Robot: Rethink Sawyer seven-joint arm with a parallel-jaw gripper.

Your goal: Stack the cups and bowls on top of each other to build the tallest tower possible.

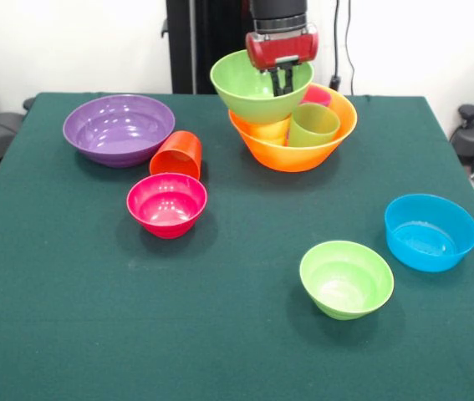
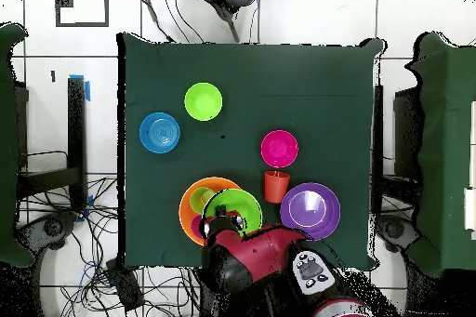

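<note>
In the front view the end effector (image 1: 282, 81) is closed inside the large light-green bowl (image 1: 257, 88), which sits tilted on the tumblers inside the large orange bowl (image 1: 299, 150) at the desk's (image 1: 220, 334) twelve o'clock. That tilt is the risk, I judge: the bowl could slide off toward nine o'clock, since it rests on uneven cup rims. The yellow tumbler (image 1: 268, 130) and magenta one (image 1: 316, 94) are mostly hidden. The orange-red cup (image 1: 176, 154) lies tipped between the purple bowl (image 1: 119, 128) and pink-red bowl (image 1: 167, 203). From overhead, the arm (image 2: 270, 271) covers the tower's six o'clock side, and the fingers cannot be made out.
</note>
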